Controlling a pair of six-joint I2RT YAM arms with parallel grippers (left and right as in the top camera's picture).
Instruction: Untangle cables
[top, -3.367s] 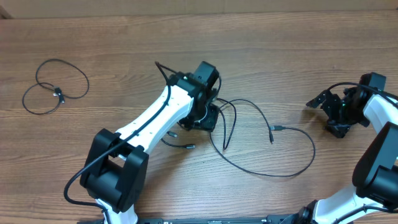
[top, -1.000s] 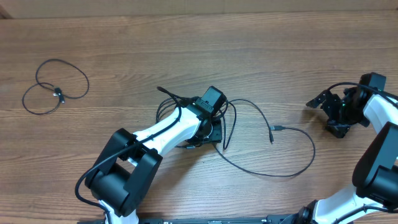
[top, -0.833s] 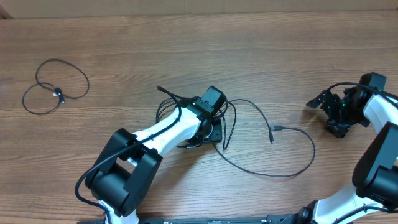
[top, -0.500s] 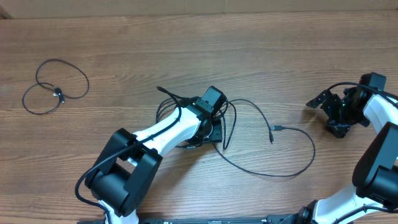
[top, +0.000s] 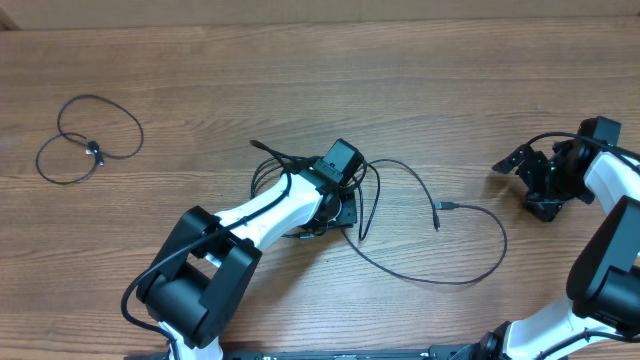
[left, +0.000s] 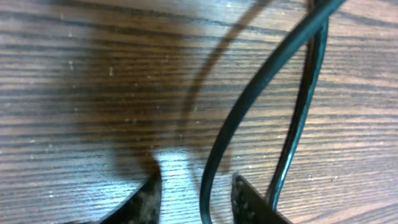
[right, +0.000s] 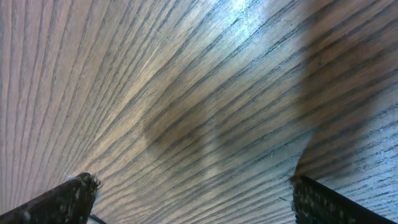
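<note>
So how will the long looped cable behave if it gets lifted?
Probably floppy: the cable lies in loose curves on the table, so it should droop either side of a grip. Likely light, being far thinner than the left tool. It may drag other strands along, since they cross by that tool.

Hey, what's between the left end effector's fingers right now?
One cable strand passes between the fingers, clear of both, with only the table beneath it. The left wrist view shows this.

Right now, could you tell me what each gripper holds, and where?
Nothing yet: a cable strand passes through the open left gripper, unclamped; the right gripper is empty.
</note>
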